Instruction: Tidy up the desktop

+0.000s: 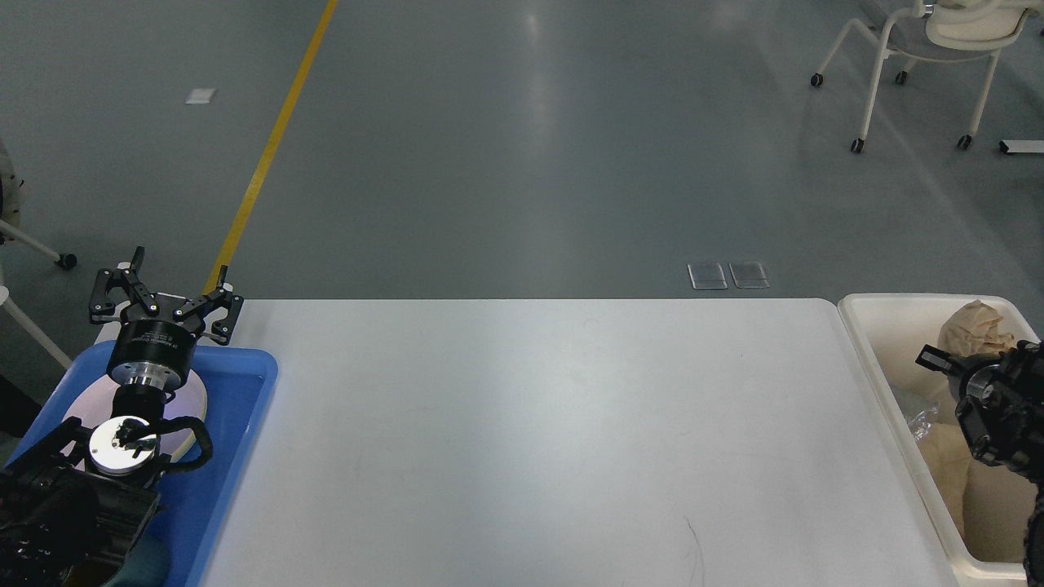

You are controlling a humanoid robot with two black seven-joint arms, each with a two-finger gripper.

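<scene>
A smooth, glossy white desktop (538, 440) sits between a shiny blue plastic tray (232, 456) and a matt cream plastic bin (885, 350) under crumpled tan paper (975, 324), beside a matt black gripper (163, 285) on a polished metal wrist ring.
</scene>
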